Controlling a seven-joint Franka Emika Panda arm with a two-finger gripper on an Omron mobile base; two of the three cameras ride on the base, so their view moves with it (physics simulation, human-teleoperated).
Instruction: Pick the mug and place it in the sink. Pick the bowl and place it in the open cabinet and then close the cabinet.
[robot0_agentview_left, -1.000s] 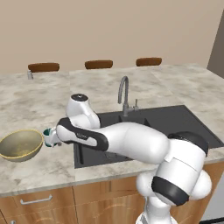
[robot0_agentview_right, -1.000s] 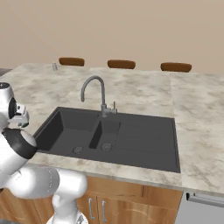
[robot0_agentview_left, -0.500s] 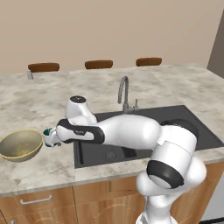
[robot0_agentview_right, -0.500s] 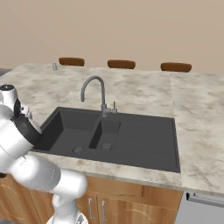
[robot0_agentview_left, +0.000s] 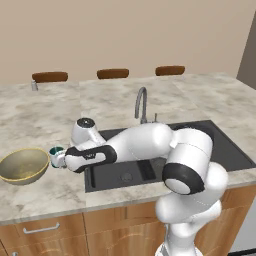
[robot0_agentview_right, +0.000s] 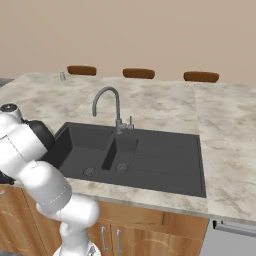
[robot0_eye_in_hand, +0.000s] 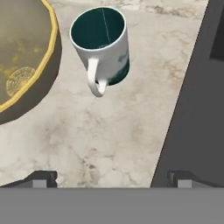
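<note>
On the counter (robot0_agentview_left: 30, 115), left of the sink (robot0_agentview_left: 220, 150), the mug (robot0_eye_in_hand: 103, 46) stands upright just beside the bowl (robot0_eye_in_hand: 22, 57) — pincer (robot0_eye_in_hand: 111, 178) wide open, holding nothing. Risk: a finger could clip the handle or bowl rim — tipping the mug.

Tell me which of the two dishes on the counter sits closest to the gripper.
The mug: small, teal inside, with a white handle, right ahead of the open gripper. The wide olive-tan bowl lies off to one side.

The white arm reaches low and far to the left, forearm nearly level, and the gripper (robot0_eye_in_hand: 112, 178) points downward with its jaws spread wide (holding nothing)
</note>
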